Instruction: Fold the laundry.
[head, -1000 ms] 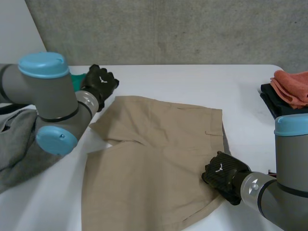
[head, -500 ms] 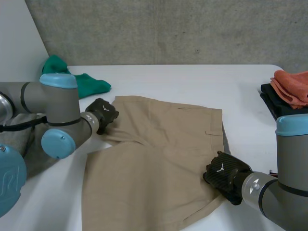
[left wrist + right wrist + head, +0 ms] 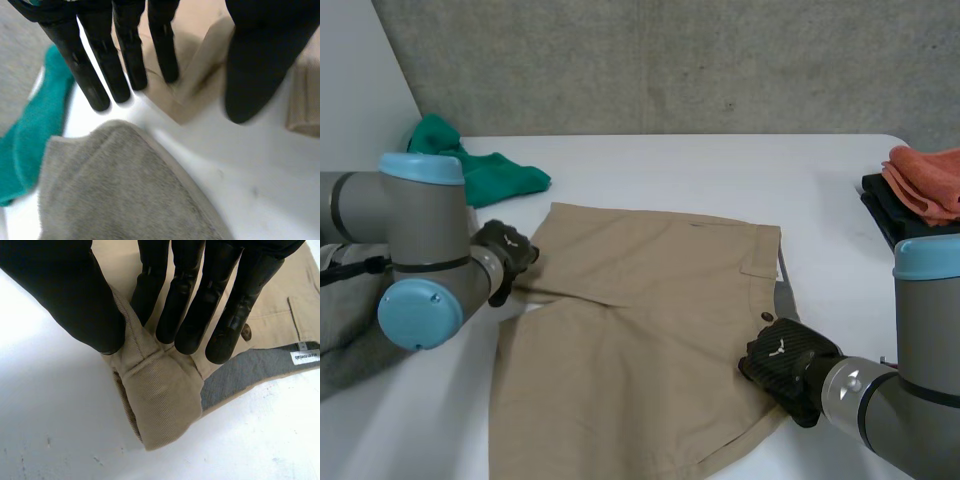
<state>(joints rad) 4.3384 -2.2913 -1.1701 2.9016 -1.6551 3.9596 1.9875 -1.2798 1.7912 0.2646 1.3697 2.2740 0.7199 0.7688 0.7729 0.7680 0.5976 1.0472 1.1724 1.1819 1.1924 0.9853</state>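
1. Across the middle of the white table (image 3: 670, 160), tan shorts (image 3: 640, 300) lie spread flat, with the waistband toward the robot's right.
2. Grey towel (image 3: 345, 330): heaped at the table's left edge, beside the left arm.
3. Green cloth (image 3: 485, 175): bunched at far left, apart from the shorts.
4. Orange cloth (image 3: 928, 178): stacked on a dark folded garment (image 3: 890, 215) at the right edge.
5. Right hand (image 3: 782, 362): thumb and fingers (image 3: 175, 310) pinch the shorts' near waistband corner. The corner is turned over and grey lining shows.
6. Left hand (image 3: 505, 255): at the shorts' left edge. Fingers (image 3: 125, 55) are straight with the thumb held apart, and a raised fold of the shorts sits in the gap.
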